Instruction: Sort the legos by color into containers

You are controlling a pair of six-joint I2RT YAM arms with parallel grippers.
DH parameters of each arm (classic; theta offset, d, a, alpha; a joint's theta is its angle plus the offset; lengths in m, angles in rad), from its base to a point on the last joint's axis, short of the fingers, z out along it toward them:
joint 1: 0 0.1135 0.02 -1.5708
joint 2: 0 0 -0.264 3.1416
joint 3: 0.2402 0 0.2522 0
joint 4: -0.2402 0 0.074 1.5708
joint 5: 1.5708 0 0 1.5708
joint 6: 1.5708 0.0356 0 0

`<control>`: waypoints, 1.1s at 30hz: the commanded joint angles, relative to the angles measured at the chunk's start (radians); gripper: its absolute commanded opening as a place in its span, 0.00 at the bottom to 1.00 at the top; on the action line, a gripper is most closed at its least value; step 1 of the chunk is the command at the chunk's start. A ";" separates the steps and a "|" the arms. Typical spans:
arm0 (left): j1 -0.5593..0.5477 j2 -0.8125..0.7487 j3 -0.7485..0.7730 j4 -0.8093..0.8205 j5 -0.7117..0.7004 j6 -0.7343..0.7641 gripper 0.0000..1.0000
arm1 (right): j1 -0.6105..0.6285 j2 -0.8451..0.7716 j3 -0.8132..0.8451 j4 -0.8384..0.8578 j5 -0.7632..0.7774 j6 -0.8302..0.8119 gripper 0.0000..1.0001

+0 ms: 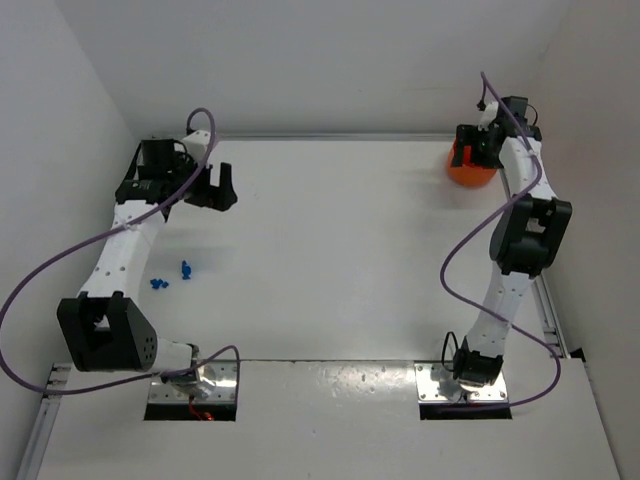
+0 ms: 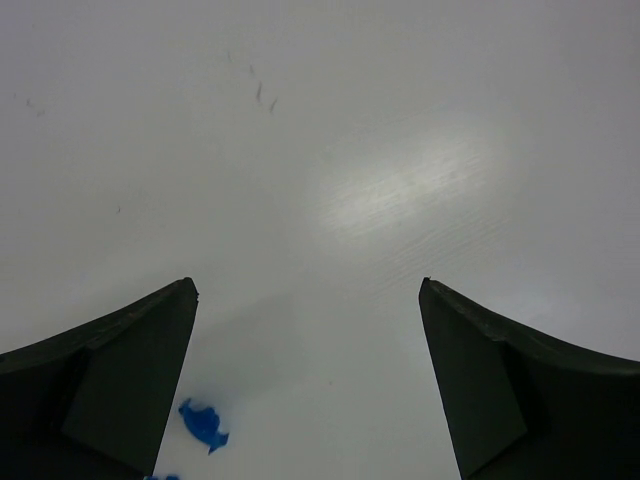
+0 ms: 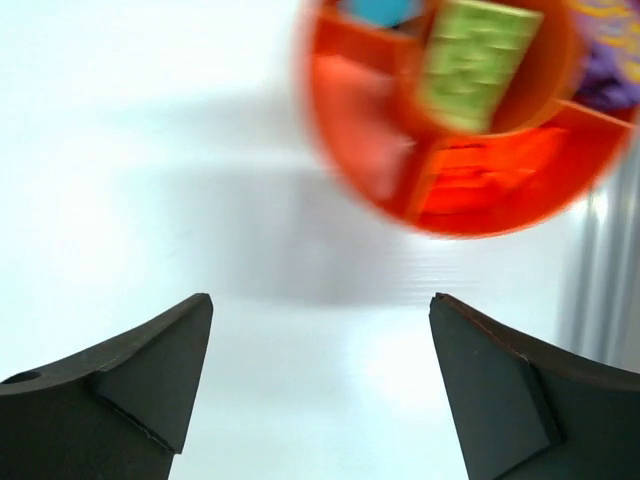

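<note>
Right wrist view: my right tool stands apart, nothing between its fingers, above the counter. Orange tub at 1 o'clock, blurred; green, cyan and purple bits in separate compartments. My left tool is apart too, empty; blue lego at 7 o'clock, beside its left finger.

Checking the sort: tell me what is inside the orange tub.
Blurred, the orange tub holds a yellow-green piece, something cyan, something purple. From above, the right arm hides its inside.
</note>
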 commanded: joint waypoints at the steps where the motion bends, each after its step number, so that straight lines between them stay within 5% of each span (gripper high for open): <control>1: 0.084 -0.026 -0.006 -0.222 0.059 0.158 1.00 | 0.038 -0.129 -0.063 -0.012 -0.186 -0.043 0.90; 5: 0.206 -0.118 -0.074 -0.294 0.044 0.254 1.00 | 0.081 -0.195 -0.198 0.032 -0.274 -0.073 0.90; 12: 0.225 -0.224 -0.165 -0.221 0.003 0.284 1.00 | 0.113 -0.368 -0.433 0.283 -0.175 -0.072 0.91; 17: 0.234 -0.243 -0.236 -0.183 -0.019 0.307 1.00 | 0.122 -0.431 -0.551 0.316 -0.259 -0.184 0.91; 25: 0.256 -0.139 -0.189 -0.313 -0.077 0.326 0.91 | 0.170 -0.386 -0.642 0.359 -0.377 -0.320 0.91; 33: 0.265 -0.025 -0.109 -0.400 -0.174 0.413 0.97 | 0.259 -0.324 -0.766 0.548 -0.477 -0.435 0.91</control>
